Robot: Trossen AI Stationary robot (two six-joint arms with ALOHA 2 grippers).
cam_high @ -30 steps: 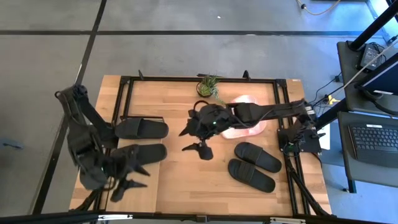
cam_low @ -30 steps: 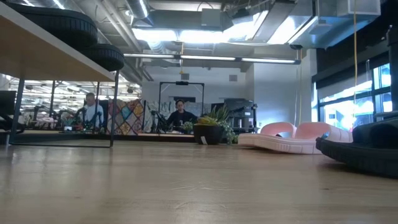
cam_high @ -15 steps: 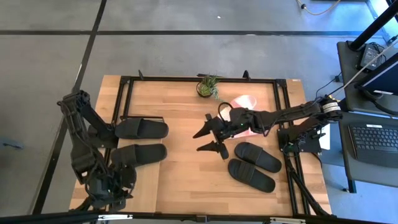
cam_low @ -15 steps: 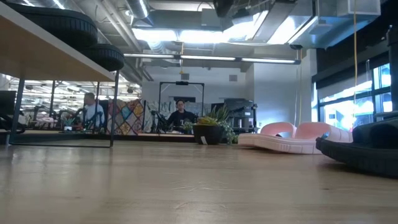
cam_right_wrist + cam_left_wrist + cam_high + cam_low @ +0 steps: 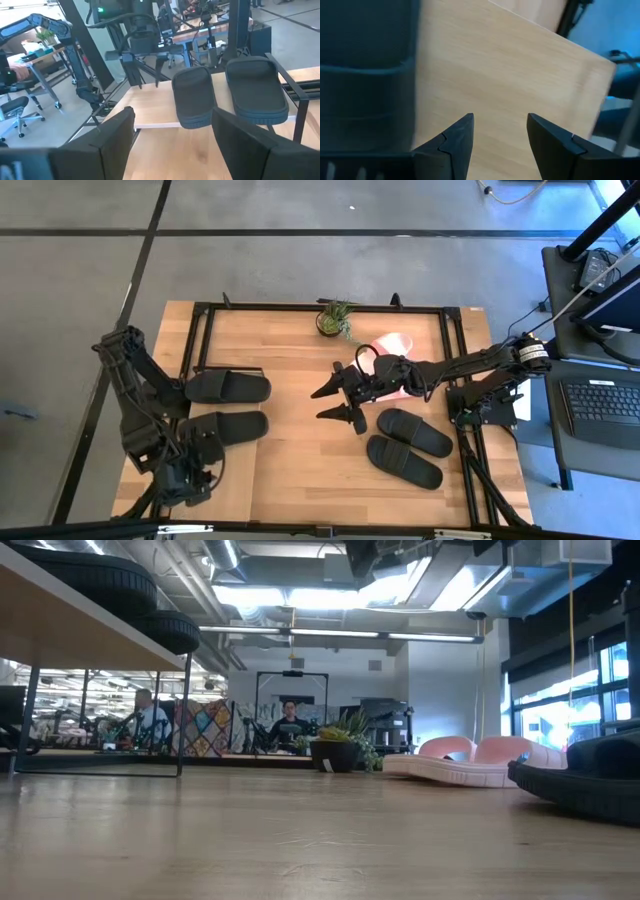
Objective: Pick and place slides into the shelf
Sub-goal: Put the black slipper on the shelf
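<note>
Slides: you have two black slides (image 5: 226,388) on the shelf (image 5: 205,350) at the table's left edge, lying side by side, heels toward the middle
Black pair: another two black slides (image 5: 413,431) lie on the table (image 5: 300,460) near its right edge, just beside each other
Pink slides: the pink slides (image 5: 396,343) sit by the far right corner, partly under the right arm
Right gripper: your right gripper (image 5: 335,402) hangs over the table's middle, fingers spread apart, holding nothing
Left gripper: your left gripper (image 5: 499,131) is at the near left corner, fingers apart, nothing between them
Plant: a small potted plant (image 5: 336,318) stands at the far edge
</note>
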